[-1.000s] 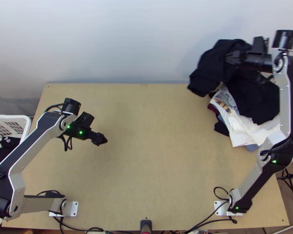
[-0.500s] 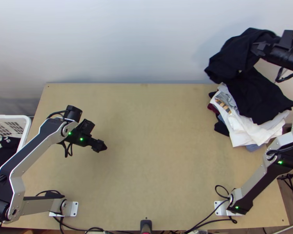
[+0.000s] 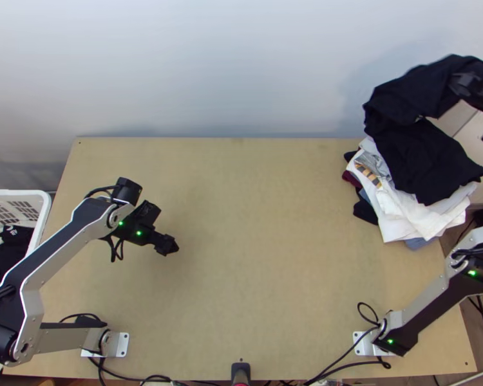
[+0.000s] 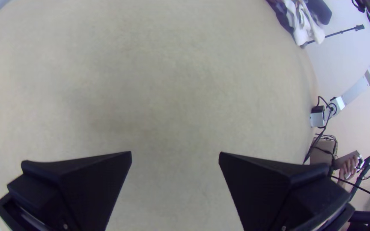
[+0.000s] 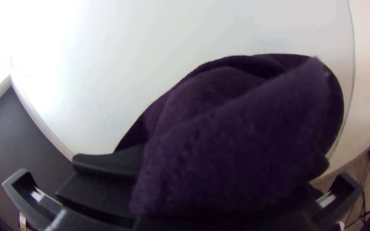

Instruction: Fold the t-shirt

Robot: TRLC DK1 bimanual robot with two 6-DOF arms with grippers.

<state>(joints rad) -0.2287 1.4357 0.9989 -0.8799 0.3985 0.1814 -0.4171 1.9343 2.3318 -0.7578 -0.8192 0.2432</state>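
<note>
One of our grippers, the right gripper [image 3: 462, 85], pinches the dark t-shirt [image 3: 406, 96], which hangs loosely bunched by the clothes pile [image 3: 428, 219] at the table's [image 3: 261, 257] far right. Our left gripper [image 3: 169, 246] spreads its fingers wide above the wood.

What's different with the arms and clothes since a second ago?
The right gripper moved right, carrying the dark garment along. The left gripper, empty, crept slightly down the top view. Nothing was taken hold of or let go. The pile looks unchanged.
</note>
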